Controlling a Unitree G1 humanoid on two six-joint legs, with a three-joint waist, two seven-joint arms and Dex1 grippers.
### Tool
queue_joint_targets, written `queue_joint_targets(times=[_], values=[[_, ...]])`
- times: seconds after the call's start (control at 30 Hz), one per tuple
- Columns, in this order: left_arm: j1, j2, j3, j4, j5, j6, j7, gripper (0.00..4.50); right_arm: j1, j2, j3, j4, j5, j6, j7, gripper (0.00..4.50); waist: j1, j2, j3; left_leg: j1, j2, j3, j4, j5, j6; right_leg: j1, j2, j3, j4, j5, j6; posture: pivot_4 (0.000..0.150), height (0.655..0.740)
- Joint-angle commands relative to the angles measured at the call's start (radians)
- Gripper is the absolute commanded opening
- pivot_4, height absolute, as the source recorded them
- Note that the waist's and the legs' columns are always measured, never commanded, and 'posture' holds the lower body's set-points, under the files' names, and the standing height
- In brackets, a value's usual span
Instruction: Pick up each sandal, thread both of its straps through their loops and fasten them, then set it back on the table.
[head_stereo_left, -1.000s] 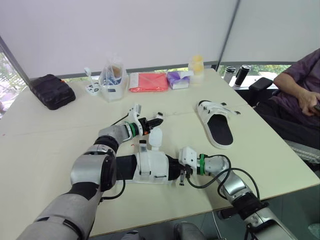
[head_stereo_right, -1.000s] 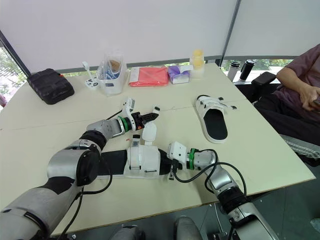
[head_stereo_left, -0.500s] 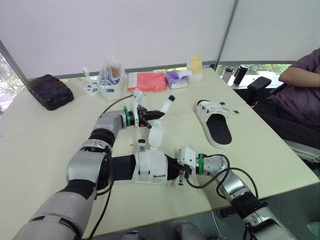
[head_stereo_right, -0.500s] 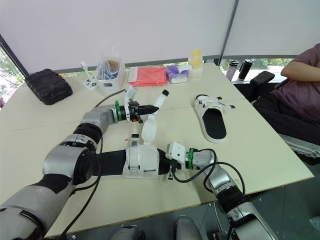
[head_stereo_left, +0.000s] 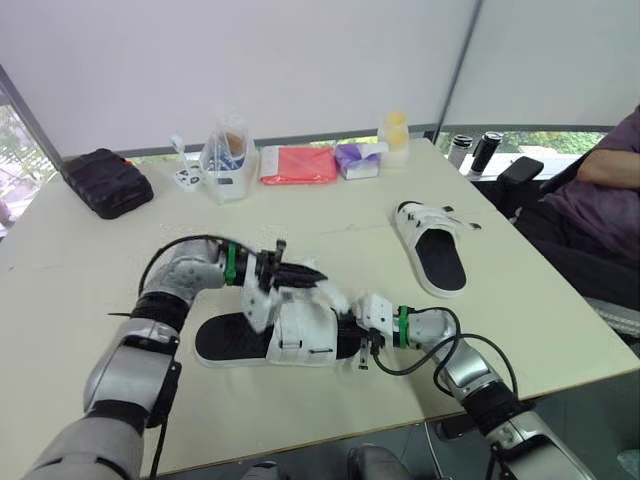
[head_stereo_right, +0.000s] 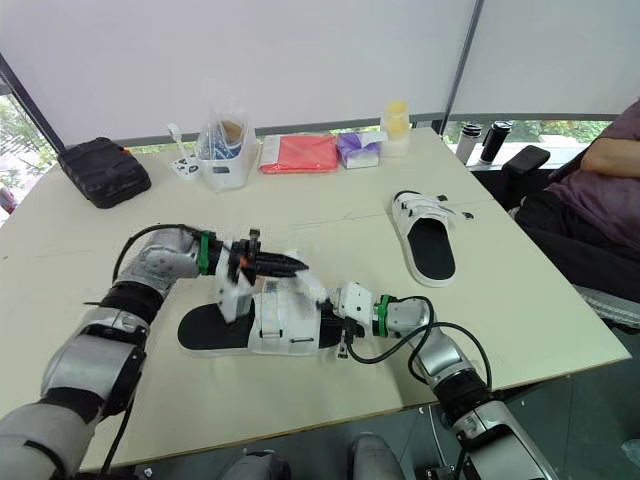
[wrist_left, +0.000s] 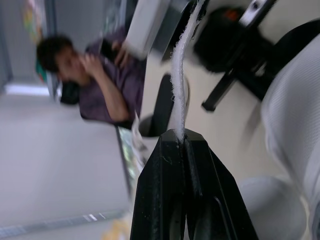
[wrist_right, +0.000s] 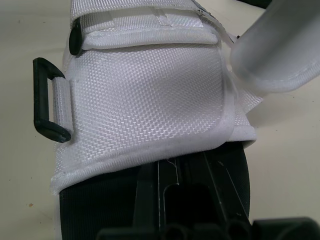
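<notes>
I read the cream table as a clock face with myself at 6. The near white-mesh sandal with the black sole lies flat at about 6 o'clock, toe towards 3. The second white-and-black sandal sits near 2 o'clock, well apart. Its straps lie across the upper, and I cannot tell whether they are fastened.

I judge I am partway through the near sandal. In the right wrist view one flat white webbing strap lies across the upper and looks pressed down. The black plastic loop stands empty, so the loose white strap is not yet threaded. That leaves threading it, fastening it and checking the other sandal.

My left arm comes in low from 7 o'clock with the forearm across the table. The left gripper points towards 3 just above the upper, pinched tight on the end of the loose strap. My right arm bends in from 5 o'clock. The right gripper points towards 9 and sits against the toe end. As best I can judge, it is shut and pressed on the black insole at the toe opening to steady the sandal.
</notes>
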Motion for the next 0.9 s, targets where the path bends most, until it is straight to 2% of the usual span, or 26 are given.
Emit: queue_joint_targets(times=[0.03,0.1,0.2,0.37,0.43,0.47,0.57,0.6,0.63,0.67,0.77,0.83,0.9], values=[[0.005,0.033,0.002,-0.069,0.156,-0.034,0.205,0.05,0.035,-0.004,0.056,0.166,-0.109,0.057,-0.024,0.00,-0.002,0.000,0.000,0.000,0.000,0.000,0.000,0.000,0.000,0.000,0.000,0.000,0.000,0.000,0.000,0.150,0.7400],[0.029,0.059,-0.010,-0.079,0.244,-0.034,0.313,0.05,0.034,-0.006,0.056,0.172,-0.110,0.052,-0.023,0.00,-0.003,0.001,0.000,0.001,0.000,0.000,0.000,0.000,0.000,0.000,0.001,0.000,0.000,0.000,0.000,0.150,0.7400],[0.030,0.089,0.011,-0.068,0.424,-0.034,0.462,0.83,0.033,-0.010,0.056,0.175,-0.111,0.049,-0.022,0.00,-0.002,0.001,0.000,0.001,0.000,0.000,0.000,0.000,0.000,0.000,0.001,-0.001,0.001,0.001,0.002,0.150,0.7400],[0.017,0.137,-0.030,-0.113,0.678,0.045,0.786,3.17,0.037,-0.014,0.056,0.174,-0.111,0.046,-0.020,0.00,0.000,0.001,0.000,0.002,0.000,0.000,0.000,0.000,0.001,0.001,0.001,-0.002,0.001,0.002,0.003,0.150,0.7400],[0.012,0.154,-0.053,-0.085,0.675,0.088,0.863,4.15,0.037,-0.012,0.058,0.179,-0.113,0.044,-0.021,0.00,0.000,0.002,-0.001,0.002,0.000,-0.001,0.000,0.000,0.001,0.002,0.001,-0.002,0.001,0.001,0.003,0.150,0.7400],[0.009,0.157,-0.053,-0.049,0.616,0.108,0.861,4.44,0.037,-0.011,0.059,0.181,-0.113,0.043,-0.021,0.00,0.000,0.003,-0.002,0.002,0.000,-0.001,0.000,0.000,0.001,0.002,0.001,-0.002,0.001,0.001,0.003,0.150,0.7400],[0.010,0.165,-0.071,0.035,0.375,0.149,0.795,4.44,0.037,-0.009,0.060,0.185,-0.115,0.040,-0.022,0.00,-0.001,0.005,-0.003,0.002,0.000,0.000,0.000,0.000,0.001,0.002,0.001,-0.003,0.001,0.001,0.002,0.150,0.7400],[0.023,0.179,-0.100,0.033,0.260,0.164,0.741,4.44,0.037,-0.008,0.060,0.186,-0.115,0.039,-0.022,0.00,-0.002,0.005,-0.003,0.002,0.000,-0.001,0.000,0.000,0.001,0.001,0.001,-0.003,0.001,0.001,0.003,0.150,0.7400],[0.060,0.198,-0.136,-0.010,0.092,0.230,0.639,4.44,0.036,-0.008,0.061,0.189,-0.115,0.038,-0.022,0.00,-0.002,0.005,-0.003,0.002,0.001,-0.001,0.000,0.000,0.001,0.001,0.001,-0.004,0.001,0.001,0.003,0.150,0.7400],[0.125,0.221,-0.164,-0.117,-0.120,0.365,0.503,4.44,0.036,-0.008,0.062,0.192,-0.115,0.036,-0.021,0.00,-0.006,0.005,-0.003,0.002,0.001,0.000,0.000,0.000,0.001,0.000,0.001,-0.004,0.001,0.001,0.003,0.150,0.7400],[0.279,0.277,-0.169,-0.448,-0.568,0.814,0.209,4.44,0.034,-0.007,0.066,0.201,-0.115,0.030,-0.020,0.00,-0.013,0.007,-0.002,0.002,0.001,-0.001,-0.002,0.000,0.001,0.000,0.000,-0.004,0.003,0.000,0.000,0.150,0.7400],[0.342,0.314,-0.145,-0.621,-0.715,1.033,0.111,4.44,0.034,-0.008,0.066,0.202,-0.114,0.028,-0.018,0.00,-0.014,0.006,-0.002,0.002,0.001,-0.001,-0.001,0.000,0.001,-0.004,0.000,-0.004,0.004,-0.001,-0.002,0.150,0.7400],[0.400,0.359,-0.129,-0.753,-0.744,1.101,0.049,4.44,0.030,-0.007,0.067,0.210,-0.113,0.025,-0.016,0.00,-0.013,0.005,-0.003,0.001,0.001,-0.002,0.000,0.000,0.001,-0.006,0.001,-0.004,0.004,-0.001,-0.002,0.150,0.7400]])
